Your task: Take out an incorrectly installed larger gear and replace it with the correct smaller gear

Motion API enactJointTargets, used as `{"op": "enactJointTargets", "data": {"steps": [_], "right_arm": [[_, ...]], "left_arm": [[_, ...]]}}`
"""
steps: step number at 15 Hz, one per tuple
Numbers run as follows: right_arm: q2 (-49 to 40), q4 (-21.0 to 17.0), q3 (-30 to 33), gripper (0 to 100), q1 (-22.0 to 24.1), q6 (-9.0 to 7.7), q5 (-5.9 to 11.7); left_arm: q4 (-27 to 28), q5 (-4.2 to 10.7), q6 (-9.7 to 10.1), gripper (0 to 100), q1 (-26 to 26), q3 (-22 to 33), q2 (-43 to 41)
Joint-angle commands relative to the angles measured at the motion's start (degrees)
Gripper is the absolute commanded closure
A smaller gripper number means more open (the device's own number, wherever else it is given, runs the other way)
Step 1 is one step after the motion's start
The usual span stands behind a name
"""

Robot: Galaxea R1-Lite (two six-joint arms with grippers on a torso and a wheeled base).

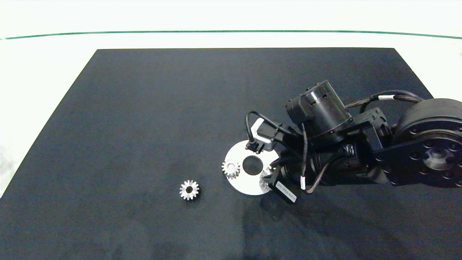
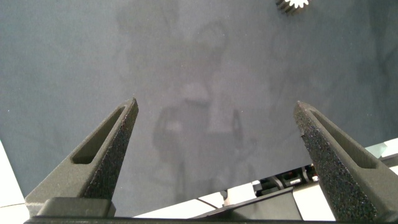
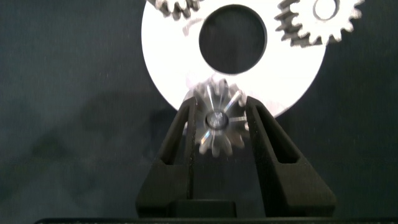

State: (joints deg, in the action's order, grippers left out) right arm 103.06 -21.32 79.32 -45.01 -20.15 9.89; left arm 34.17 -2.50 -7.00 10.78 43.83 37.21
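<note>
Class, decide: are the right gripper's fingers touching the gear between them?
Not touching. The right wrist view shows both fingers above the larger gear, not yet gripping it, at the disc's edge.

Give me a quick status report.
Right gripper partly open above the larger gear at the silver disc. Left gripper open, idle. Smaller gear waits on mat.

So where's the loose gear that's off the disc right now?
In the head view, the smaller gear lies alone on the black mat, left of the silver disc and its nearest mounted gear.
</note>
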Motion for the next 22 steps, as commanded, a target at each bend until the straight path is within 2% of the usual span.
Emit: {"op": "enactJointTargets", "data": {"steps": [1, 4, 6, 7, 11, 15, 22], "right_arm": [[-0.75, -0.39, -0.13, 63, -0.08, -0.06, 0.05], [-0.75, -0.39, 0.13, 63, -0.08, 0.02, 0.05], [-0.93, -0.39, -0.13, 63, 0.01, 1.25, 0.40], [-1.19, -0.48, -0.49, 0, 0.01, 1.25, 0.40], [-1.11, -1.27, -0.49, 0, 0.01, 1.61, 0.40], [-0.49, -1.44, -0.75, 0, 0.10, 3.10, 0.40], [2.59, -1.09, -0.66, 0, 0.10, 3.45, 0.57]], "left_arm": [[0.20, -0.05, -0.03, 0, -0.14, -0.14, -0.12], [0.20, 0.04, -0.03, 0, -0.23, -0.14, -0.20], [0.20, 0.04, -0.03, 0, -0.14, -0.32, -0.20], [0.20, 0.04, -0.03, 0, -0.14, -0.58, -0.29], [0.20, 0.13, -0.03, 0, -0.14, -0.76, -0.56], [0.20, 0.13, -0.03, 0, -0.14, -0.93, -0.64], [0.20, 0.13, -0.03, 0, -0.05, -1.29, -1.17]]}}
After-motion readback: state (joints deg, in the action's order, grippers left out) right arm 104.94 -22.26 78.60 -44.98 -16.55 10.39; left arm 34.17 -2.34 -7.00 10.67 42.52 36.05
